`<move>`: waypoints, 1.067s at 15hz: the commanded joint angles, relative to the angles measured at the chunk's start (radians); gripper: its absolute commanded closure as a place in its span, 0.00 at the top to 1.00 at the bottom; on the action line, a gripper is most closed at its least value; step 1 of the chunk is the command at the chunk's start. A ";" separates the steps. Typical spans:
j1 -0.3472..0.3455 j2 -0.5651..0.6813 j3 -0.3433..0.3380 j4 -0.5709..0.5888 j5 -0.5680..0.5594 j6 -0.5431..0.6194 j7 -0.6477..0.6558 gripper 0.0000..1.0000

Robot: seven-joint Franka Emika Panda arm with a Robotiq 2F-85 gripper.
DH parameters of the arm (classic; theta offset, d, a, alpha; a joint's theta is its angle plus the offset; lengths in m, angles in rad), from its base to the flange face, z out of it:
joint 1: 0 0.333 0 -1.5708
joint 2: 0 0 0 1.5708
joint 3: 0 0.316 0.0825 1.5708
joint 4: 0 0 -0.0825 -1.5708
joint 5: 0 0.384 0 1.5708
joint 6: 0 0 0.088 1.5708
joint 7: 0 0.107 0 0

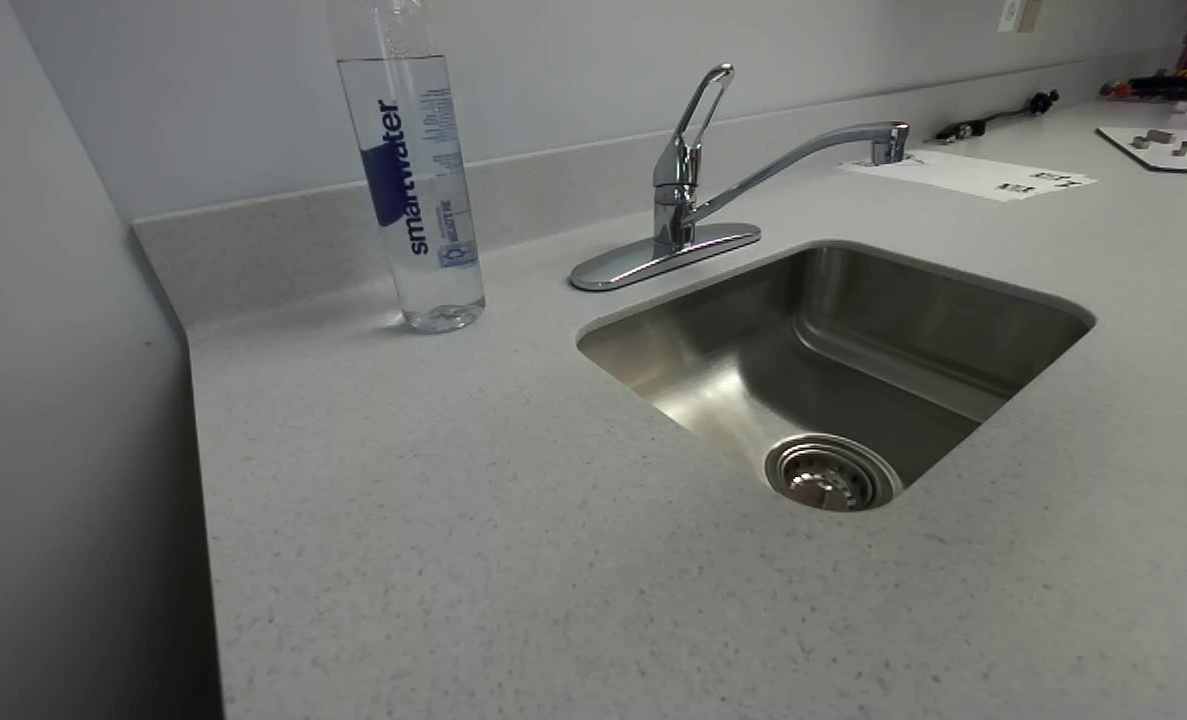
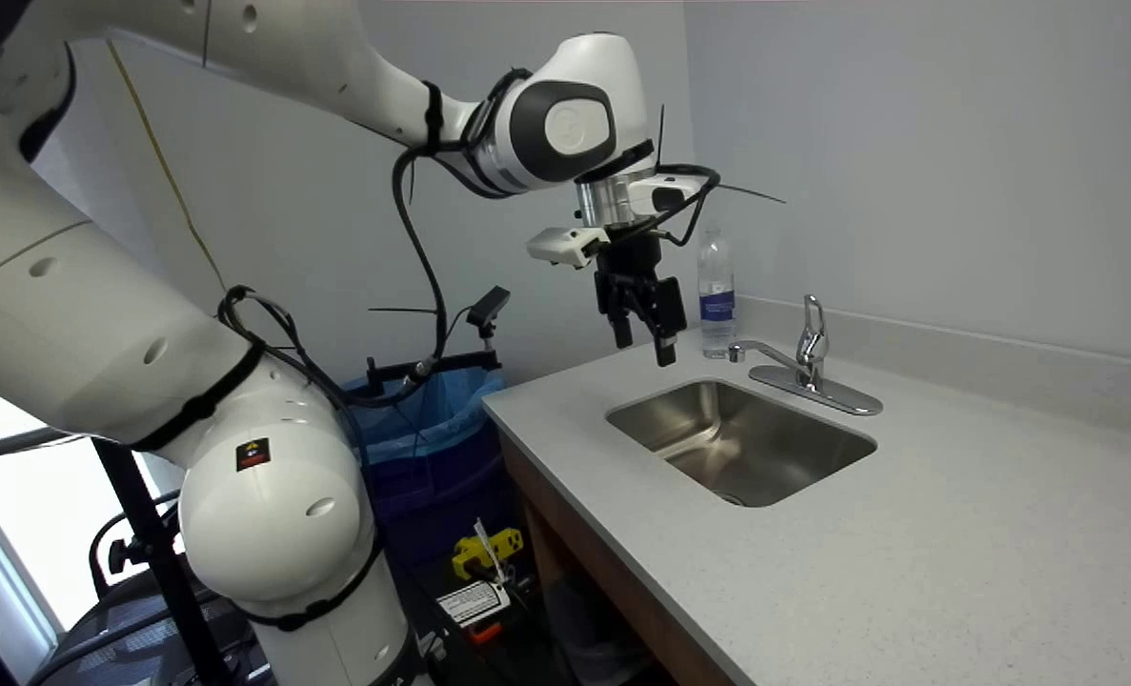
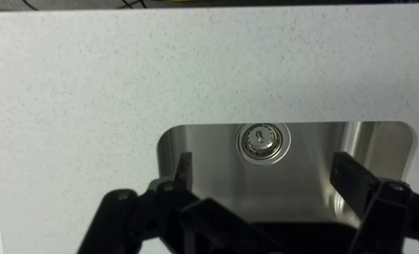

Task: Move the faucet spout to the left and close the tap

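The faucet spout, a slender chrome tube, shows in both exterior views (image 1: 803,150) (image 2: 773,353). It reaches to the right of the tap in an exterior view (image 1: 888,145) and to the left of it in an exterior view (image 2: 737,351). The chrome tap shows in both exterior views (image 1: 674,190) (image 2: 811,345); its loop handle stands upright. Spout and tap are out of the wrist view. My gripper (image 2: 644,345) hangs above the counter at the sink's far left, apart from the spout. In the wrist view its fingers (image 3: 262,158) are wide apart with nothing between them.
A metal sink (image 1: 913,300) with a drain strainer (image 3: 260,139) lies in front of the tap. A water bottle (image 1: 423,200) (image 2: 716,305) stands near the wall. White paper (image 1: 983,178) lies farther along the counter. The backsplash (image 1: 553,185) runs behind the tap.
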 commanded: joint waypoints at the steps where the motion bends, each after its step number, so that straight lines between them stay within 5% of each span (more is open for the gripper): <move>1: 0.002 0.128 -0.009 0.084 0.016 0.092 0.008 1.00; 7: -0.009 0.251 -0.029 0.193 0.007 0.134 0.009 1.00; 16: -0.001 0.214 -0.024 0.142 -0.002 0.131 0.003 1.00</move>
